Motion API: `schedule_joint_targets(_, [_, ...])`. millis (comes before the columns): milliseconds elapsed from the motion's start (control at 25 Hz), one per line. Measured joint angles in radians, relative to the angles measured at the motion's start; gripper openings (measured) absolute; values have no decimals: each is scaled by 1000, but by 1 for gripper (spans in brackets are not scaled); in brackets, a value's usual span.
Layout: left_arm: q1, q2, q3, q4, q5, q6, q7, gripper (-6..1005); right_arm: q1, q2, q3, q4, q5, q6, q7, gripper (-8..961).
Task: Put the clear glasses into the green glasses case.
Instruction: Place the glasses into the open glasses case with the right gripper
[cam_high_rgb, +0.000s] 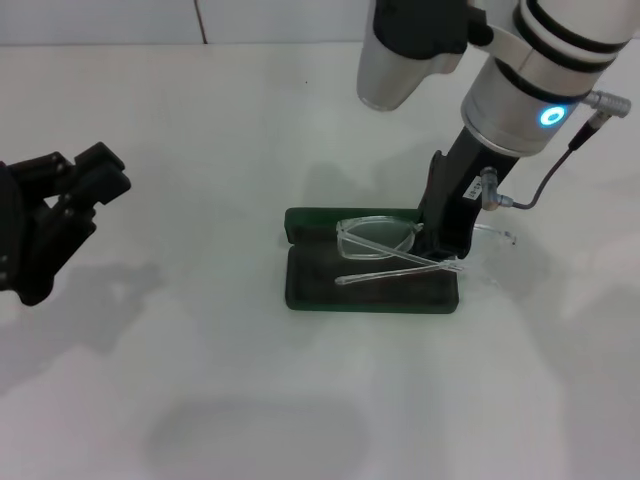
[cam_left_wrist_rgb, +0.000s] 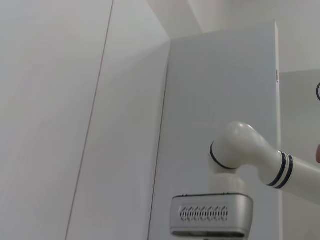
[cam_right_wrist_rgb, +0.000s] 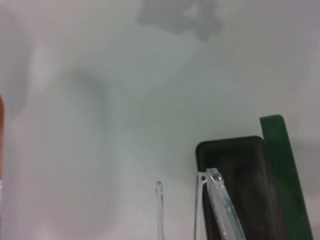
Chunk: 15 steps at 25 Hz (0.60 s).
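Left arm: parked at the left edge of the head view, well apart from the case, raised off the table (cam_high_rgb: 200, 380).
Left gripper (cam_high_rgb: 85, 185): black fingers nearly closed, pointing toward the middle of the table, holding nothing.
Left wrist view: shows a white wall panel (cam_left_wrist_rgb: 75, 100) and a white robot joint (cam_left_wrist_rgb: 240, 150); no task items appear.
Green glasses case (cam_high_rgb: 370, 290): lies open near the middle of the table, its tray flat, its lid standing up along the far edge.
Clear glasses (cam_high_rgb: 378, 240): lens over the far part of the open tray, one arm crossing the tray, the other end sticking out past the right rim.
Right arm: reaches down steeply from the upper right, its wrist ring lit blue.
Right gripper (cam_high_rgb: 447, 245): black fingers at the case's right end, against the glasses; nearly closed, most likely gripping them.
Right wrist view: shows the tray corner (cam_right_wrist_rgb: 235, 175), the green lid edge, and the clear frame (cam_right_wrist_rgb: 220, 205) at the rim.
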Motion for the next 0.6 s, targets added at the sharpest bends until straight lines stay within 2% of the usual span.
schedule_joint_targets(200, [2,-4,-1,-1,0,0,-1,137,34,0,-50,43,-6,35,0,118])
schedule_joint_targets(600, [7,-11,3,-1,2,-3,6,137,85,0,-223,121,40,188,24,118])
